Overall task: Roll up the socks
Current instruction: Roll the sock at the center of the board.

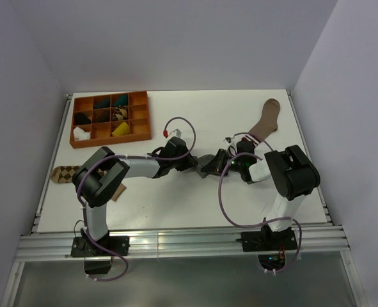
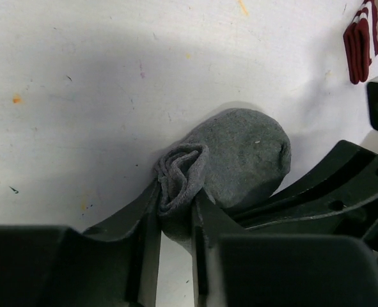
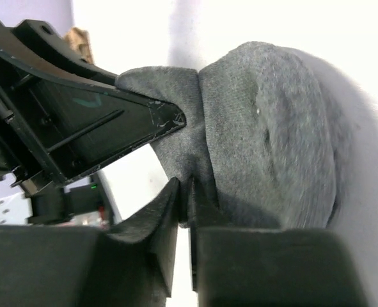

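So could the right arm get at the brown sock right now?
Probably not yet: the brown sock lies close beyond it, but its jaws are pinching the grey sock and must release first.

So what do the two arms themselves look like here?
Both the left arm and right arm have bulky black joint housings joined by white tubular links. A thin purple cable loops loosely along each. Each stands on a black base plate. The jaws are angular black plastic.
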